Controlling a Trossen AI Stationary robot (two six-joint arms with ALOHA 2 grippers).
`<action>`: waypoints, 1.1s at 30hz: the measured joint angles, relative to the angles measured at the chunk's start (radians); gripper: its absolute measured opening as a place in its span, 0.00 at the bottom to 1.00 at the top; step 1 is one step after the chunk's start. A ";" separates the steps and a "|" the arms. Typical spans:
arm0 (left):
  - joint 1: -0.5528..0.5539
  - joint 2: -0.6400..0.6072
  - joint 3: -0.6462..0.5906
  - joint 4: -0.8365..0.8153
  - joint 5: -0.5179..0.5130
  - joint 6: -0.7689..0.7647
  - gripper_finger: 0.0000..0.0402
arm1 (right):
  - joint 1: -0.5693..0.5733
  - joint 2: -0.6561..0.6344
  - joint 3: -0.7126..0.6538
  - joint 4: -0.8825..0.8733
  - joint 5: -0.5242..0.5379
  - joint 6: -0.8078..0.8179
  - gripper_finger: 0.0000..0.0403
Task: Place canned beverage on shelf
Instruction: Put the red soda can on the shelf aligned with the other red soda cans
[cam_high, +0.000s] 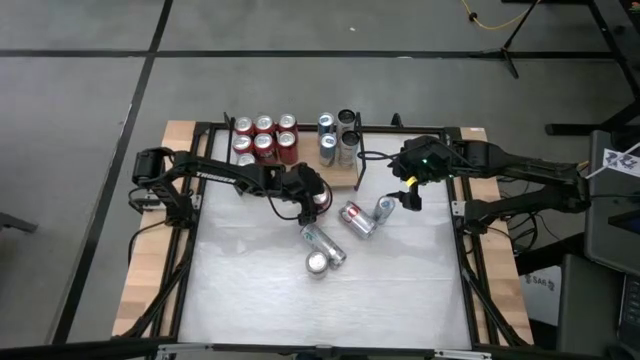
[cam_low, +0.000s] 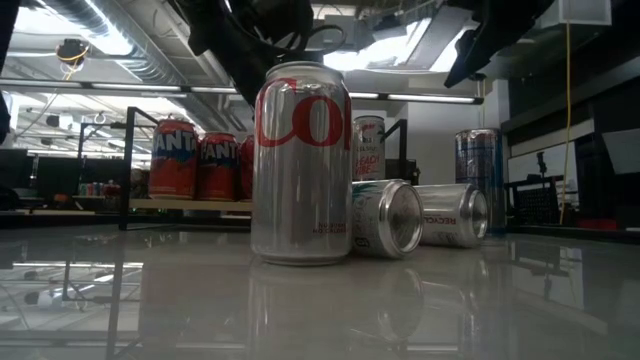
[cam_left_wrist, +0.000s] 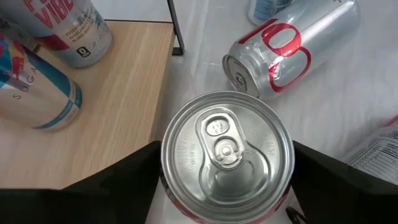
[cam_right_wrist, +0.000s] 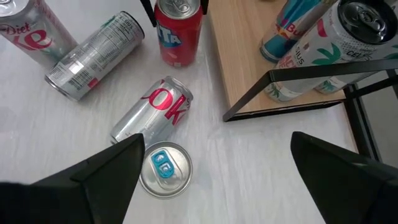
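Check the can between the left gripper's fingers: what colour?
Red, with a silver top; the can shows best in the right wrist view, standing beside the shelf.

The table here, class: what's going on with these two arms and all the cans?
The left gripper is over an upright red can standing on the white table just off the shelf, fingers either side of it, not clearly gripping. The right gripper hangs open above the loose silver cans. Red cans and taller cans already stand on the shelf; two silver ones lie tipped on the table.
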 joint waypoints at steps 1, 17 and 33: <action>0.000 0.000 0.000 0.000 0.000 0.000 0.75 | 0.000 0.000 0.000 0.000 0.000 0.000 0.98; 0.031 -0.198 -0.002 -0.129 -0.026 0.000 0.69 | 0.000 0.000 0.000 0.001 0.000 0.000 0.98; 0.117 -0.530 -0.244 -0.172 -0.169 -0.091 0.69 | 0.000 0.000 0.000 0.045 0.000 0.000 0.98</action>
